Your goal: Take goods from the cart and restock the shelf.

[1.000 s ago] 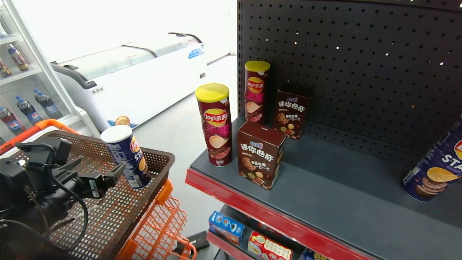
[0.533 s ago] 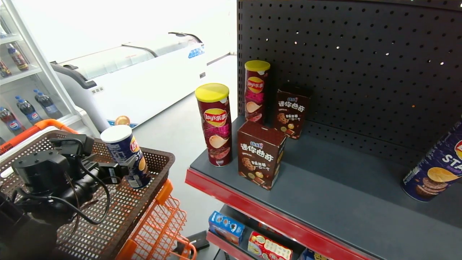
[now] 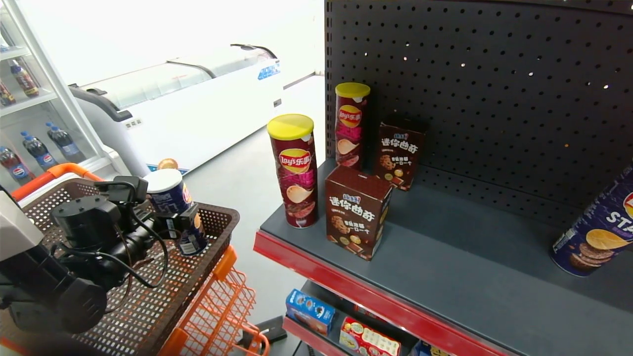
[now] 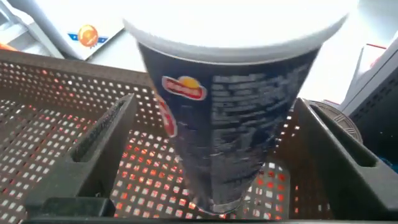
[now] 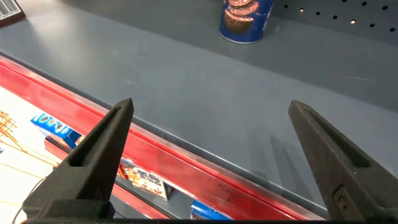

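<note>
Blue can (image 3: 170, 198) in basket (image 3: 220, 213), left gripper (image 4: 211, 112) astride

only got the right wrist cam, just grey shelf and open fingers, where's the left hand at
Observer: The left hand is at the brown basket on the cart, around a dark blue can standing in it.
Operator: clamped on it?
Observer: Not yet. The left wrist view shows its fingers spread, with a gap beside the can.
Operator: whats at the shelf's left end
Observer: Two red cans with yellow lids and two brown boxes, all upright on the shelf.
</note>
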Robot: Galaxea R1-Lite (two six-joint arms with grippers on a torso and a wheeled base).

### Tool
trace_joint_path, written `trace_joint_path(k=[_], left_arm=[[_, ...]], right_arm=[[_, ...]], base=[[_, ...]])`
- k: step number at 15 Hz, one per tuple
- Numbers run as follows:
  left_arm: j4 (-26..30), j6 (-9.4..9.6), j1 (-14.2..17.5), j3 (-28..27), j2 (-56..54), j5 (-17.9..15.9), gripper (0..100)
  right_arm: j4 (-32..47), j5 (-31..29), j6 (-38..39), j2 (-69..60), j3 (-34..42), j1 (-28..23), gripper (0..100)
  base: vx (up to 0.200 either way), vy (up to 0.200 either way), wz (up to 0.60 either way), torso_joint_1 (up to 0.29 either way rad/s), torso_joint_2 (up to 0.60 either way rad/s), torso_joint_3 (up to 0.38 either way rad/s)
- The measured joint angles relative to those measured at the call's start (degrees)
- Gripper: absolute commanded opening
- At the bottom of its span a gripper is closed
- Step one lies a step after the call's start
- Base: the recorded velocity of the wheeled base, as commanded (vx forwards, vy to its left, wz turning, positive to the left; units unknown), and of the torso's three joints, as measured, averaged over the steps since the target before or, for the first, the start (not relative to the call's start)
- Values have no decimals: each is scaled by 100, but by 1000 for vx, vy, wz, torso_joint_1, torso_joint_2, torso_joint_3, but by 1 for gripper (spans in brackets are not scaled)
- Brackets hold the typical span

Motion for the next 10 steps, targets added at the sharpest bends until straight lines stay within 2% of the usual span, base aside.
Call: trace_joint_path(k=[10], left_arm=[[-88, 55, -82, -678, 557, -7, 100]], right_arm=[[0, -2, 0, 0, 0, 0, 100]], base=[[0, 0, 0, 0, 0, 0]])
